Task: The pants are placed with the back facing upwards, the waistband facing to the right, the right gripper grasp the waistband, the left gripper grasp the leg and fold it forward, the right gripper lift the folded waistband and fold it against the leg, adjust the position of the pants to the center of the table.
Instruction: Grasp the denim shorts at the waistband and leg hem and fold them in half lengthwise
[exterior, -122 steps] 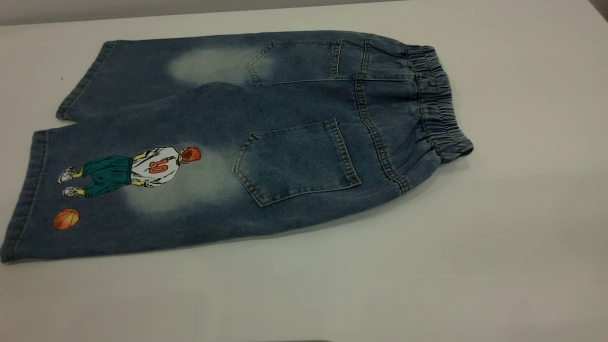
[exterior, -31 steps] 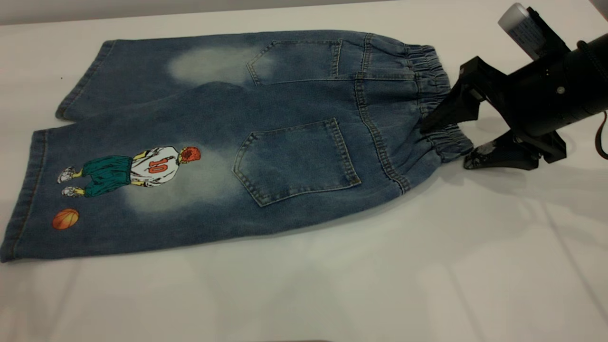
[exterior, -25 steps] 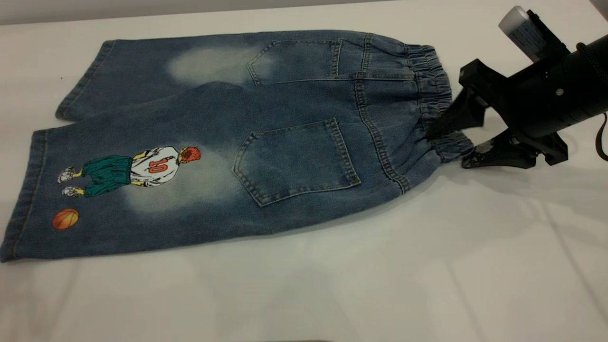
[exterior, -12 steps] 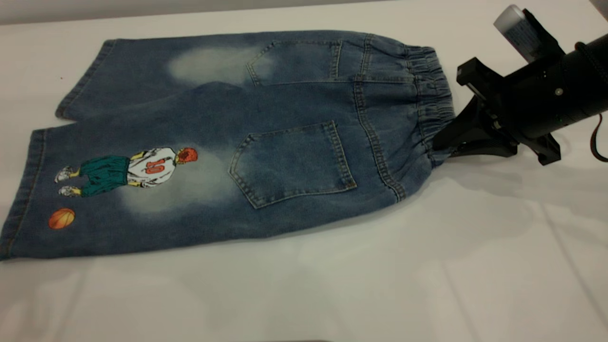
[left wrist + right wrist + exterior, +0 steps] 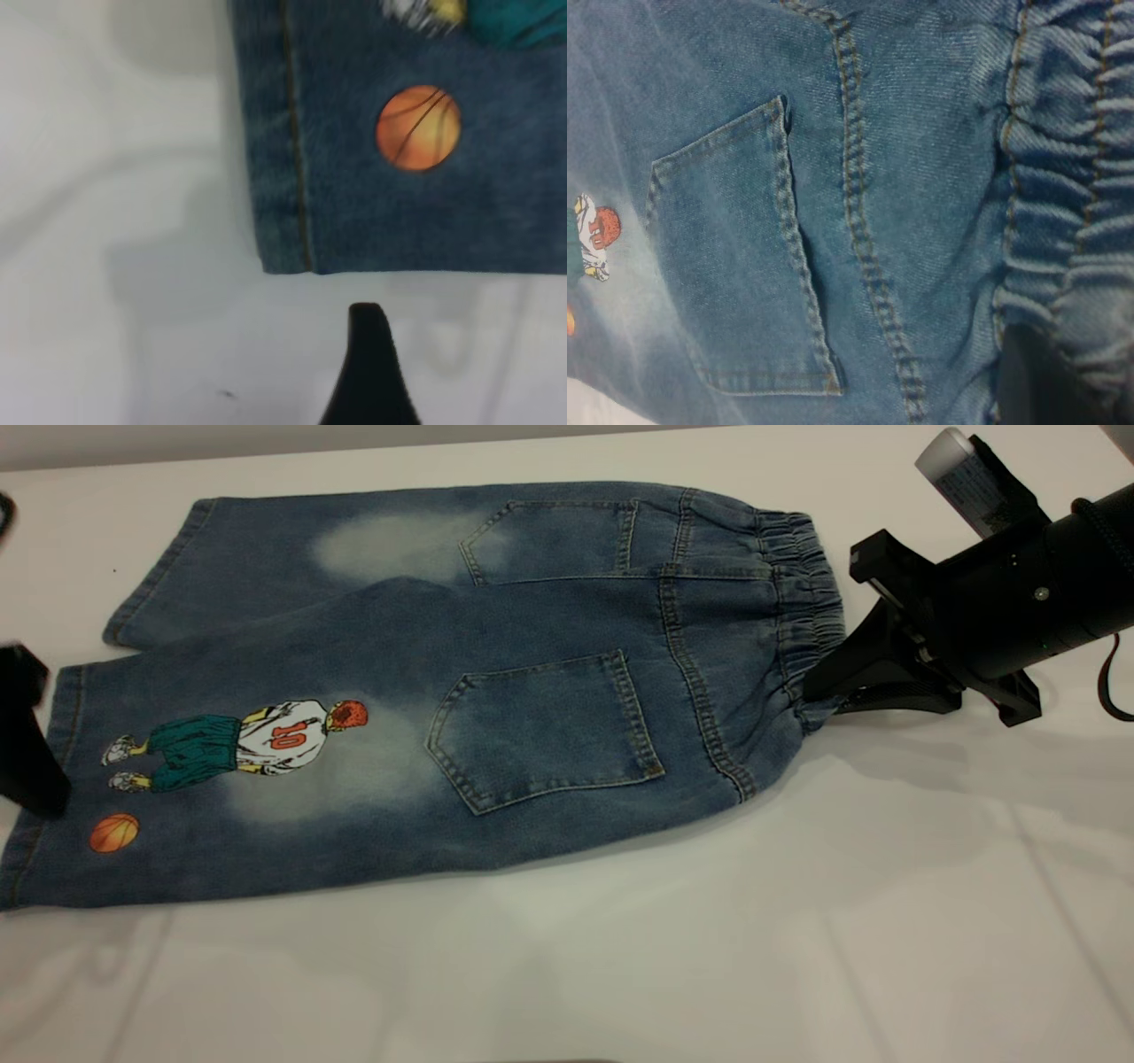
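Note:
The blue denim pants [image 5: 496,629] lie flat on the white table [image 5: 709,921], back pockets up, with the elastic waistband [image 5: 806,602] to the right. My right gripper [image 5: 813,691] is shut on the waistband's near corner, and one dark finger [image 5: 1028,372] presses on the gathered elastic [image 5: 1081,177]. The printed leg [image 5: 221,797], with the number 10 player and the orange basketball [image 5: 418,127], points left. My left gripper [image 5: 35,771] hovers over that leg's hem at the view's left edge. One black finger [image 5: 368,363] shows over bare table just off the hem corner [image 5: 283,257], with an empty gap beside it.
The plain leg [image 5: 266,549] lies behind the printed one. Bare tabletop stretches in front of the pants and to the right of them. The table's far edge [image 5: 354,447] runs just behind the pants.
The right gripper came in from the right, then shut on the waistband's near corner, tugging the denim slightly. The left gripper has just entered at the left edge by the printed leg's hem.

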`<state>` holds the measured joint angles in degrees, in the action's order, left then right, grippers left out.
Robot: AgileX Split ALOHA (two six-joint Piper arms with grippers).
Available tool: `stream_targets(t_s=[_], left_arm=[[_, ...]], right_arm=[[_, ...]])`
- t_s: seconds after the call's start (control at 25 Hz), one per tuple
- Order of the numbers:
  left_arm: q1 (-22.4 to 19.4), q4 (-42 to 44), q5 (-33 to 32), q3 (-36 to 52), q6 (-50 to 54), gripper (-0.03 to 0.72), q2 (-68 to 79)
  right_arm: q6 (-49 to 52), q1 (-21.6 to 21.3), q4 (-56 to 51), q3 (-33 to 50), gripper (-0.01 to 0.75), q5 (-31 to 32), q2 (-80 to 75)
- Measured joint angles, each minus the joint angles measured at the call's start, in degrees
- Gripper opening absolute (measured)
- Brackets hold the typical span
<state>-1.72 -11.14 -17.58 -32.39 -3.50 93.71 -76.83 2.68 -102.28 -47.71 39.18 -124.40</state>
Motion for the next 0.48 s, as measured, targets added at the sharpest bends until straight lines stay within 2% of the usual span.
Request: stream_targets(t_s=[0.2,0.48], left_arm=[[-0.57,1.60,4.26,-0.15,0.00,0.485,4.53],[-1.53,11.57,2.81,-0.20,2.49,0.485,6.05]], right_arm=[[-0.25,0.00,0.74,0.00,0.035,0.26,0.00],[-0.31,0.00,1.81,-0.02,0.035,0.50,0.00]])
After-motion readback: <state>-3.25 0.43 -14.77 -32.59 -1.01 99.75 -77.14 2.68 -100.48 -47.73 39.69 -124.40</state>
